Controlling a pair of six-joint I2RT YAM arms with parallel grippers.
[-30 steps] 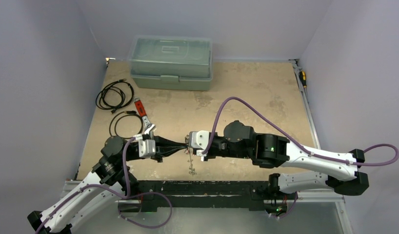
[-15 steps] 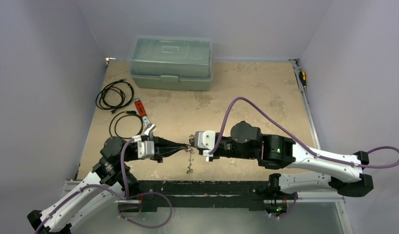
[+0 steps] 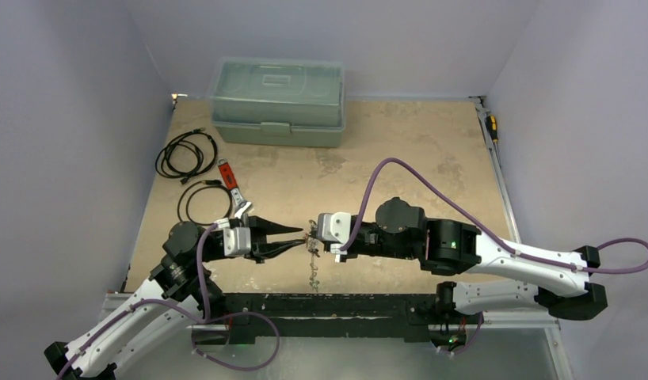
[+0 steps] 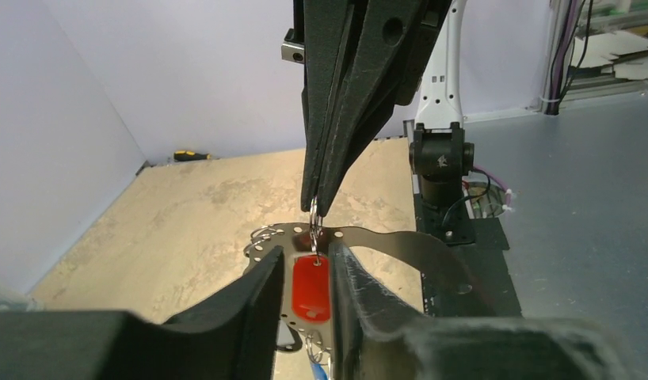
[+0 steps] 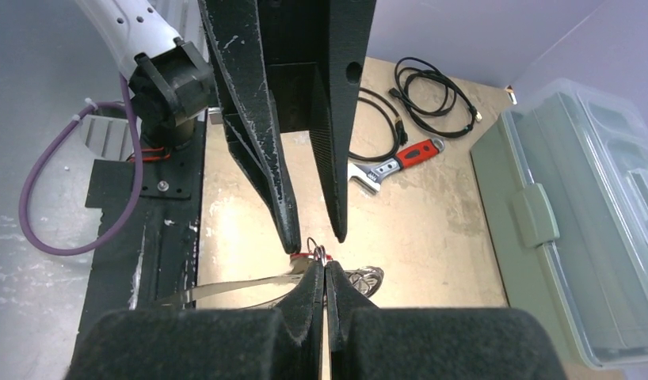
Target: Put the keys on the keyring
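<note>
1. Sandy, stained table (image 3: 400,158) enclosed by pale lilac walls. Both arms reach inward and meet near the front edge.
2. Right gripper (image 3: 311,235): fingers pressed together, pinching a wire loop (image 4: 314,212) by their tips.
3. Red-headed key (image 4: 310,286): hangs from that loop, held clear of the table.
4. Keyring (image 4: 400,241): in the left wrist view, a broad flat metal plate with holes along its edge, behind the red head. Whether loop and plate are one piece cannot be told.
5. Keys (image 3: 311,269): from above, a small bunch dangling straight down beneath the right fingertips.
6. Left gripper (image 3: 302,237): released, its fingers standing apart on either side of the red head, very close to it. Contact cannot be told.
7. Translucent green box (image 3: 277,101): lid closed, against the far wall.
8. Two black cable coils (image 3: 186,154) and a red-handled wrench (image 3: 232,188): on the table's left side, well apart from the bunch.
</note>
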